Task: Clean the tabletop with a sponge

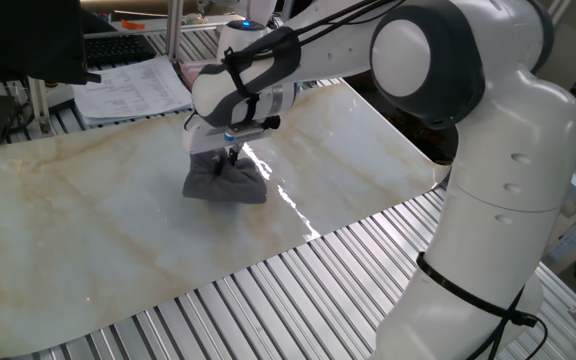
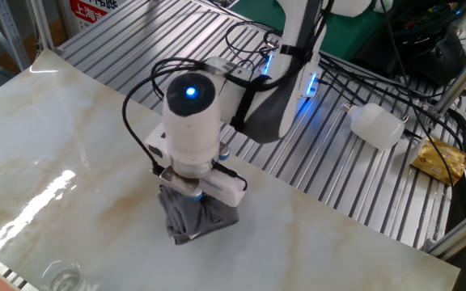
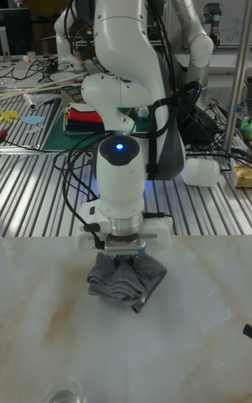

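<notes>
The tabletop (image 1: 88, 220) (image 2: 47, 137) (image 3: 196, 333) is a glossy cream marble-look slab with tan veins. The sponge (image 1: 226, 182) (image 2: 194, 217) (image 3: 127, 279), a dark grey wrinkled pad, hangs bunched just above it near the slab's far side. My gripper (image 1: 230, 155) (image 2: 194, 192) (image 3: 126, 252) points straight down onto the sponge's middle, its fingers pinched into the folds. It is shut on the sponge, and the pad is held up off the slab.
Ribbed metal slats (image 1: 298, 290) surround the slab. Papers and a keyboard (image 1: 128, 70) lie at the back. A white plastic container (image 2: 376, 125) and a yellow packet (image 2: 441, 160) sit on the slats. A clear glass (image 2: 61, 277) (image 3: 61, 392) stands at the slab's edge.
</notes>
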Controlling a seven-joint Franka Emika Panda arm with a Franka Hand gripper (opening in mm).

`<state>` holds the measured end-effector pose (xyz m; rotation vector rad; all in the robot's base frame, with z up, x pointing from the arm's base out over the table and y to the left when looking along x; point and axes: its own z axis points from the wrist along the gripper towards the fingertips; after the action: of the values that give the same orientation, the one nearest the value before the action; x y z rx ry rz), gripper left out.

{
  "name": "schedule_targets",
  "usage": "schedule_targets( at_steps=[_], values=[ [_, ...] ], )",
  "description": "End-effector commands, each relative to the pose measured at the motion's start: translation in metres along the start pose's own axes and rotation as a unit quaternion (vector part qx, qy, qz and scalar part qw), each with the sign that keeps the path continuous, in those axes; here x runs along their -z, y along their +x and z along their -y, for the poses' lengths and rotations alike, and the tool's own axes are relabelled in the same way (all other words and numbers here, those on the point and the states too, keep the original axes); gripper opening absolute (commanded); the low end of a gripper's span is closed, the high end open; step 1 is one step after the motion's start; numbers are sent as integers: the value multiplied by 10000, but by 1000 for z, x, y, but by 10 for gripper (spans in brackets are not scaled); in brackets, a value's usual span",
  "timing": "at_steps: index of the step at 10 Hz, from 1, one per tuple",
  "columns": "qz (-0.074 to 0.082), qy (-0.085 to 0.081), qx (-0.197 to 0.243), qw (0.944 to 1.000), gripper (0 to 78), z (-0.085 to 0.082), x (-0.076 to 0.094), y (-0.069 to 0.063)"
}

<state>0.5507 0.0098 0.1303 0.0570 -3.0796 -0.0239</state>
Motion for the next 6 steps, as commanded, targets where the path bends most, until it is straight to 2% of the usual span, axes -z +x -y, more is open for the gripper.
schedule_targets(
  at_steps=[1, 3, 4, 5, 6],
  values=[
    [59, 33, 63, 10000, 12, -23, 2, -6],
    [52, 62, 104, 9999, 12, -50, 0, -10],
    [52, 61, 101, 9999, 12, -53, 0, -10],
    [62, 65, -62, 9999, 12, -86, 0, -10],
    [66, 107, -167, 9998, 12, -106, -2, -9]
  ],
)
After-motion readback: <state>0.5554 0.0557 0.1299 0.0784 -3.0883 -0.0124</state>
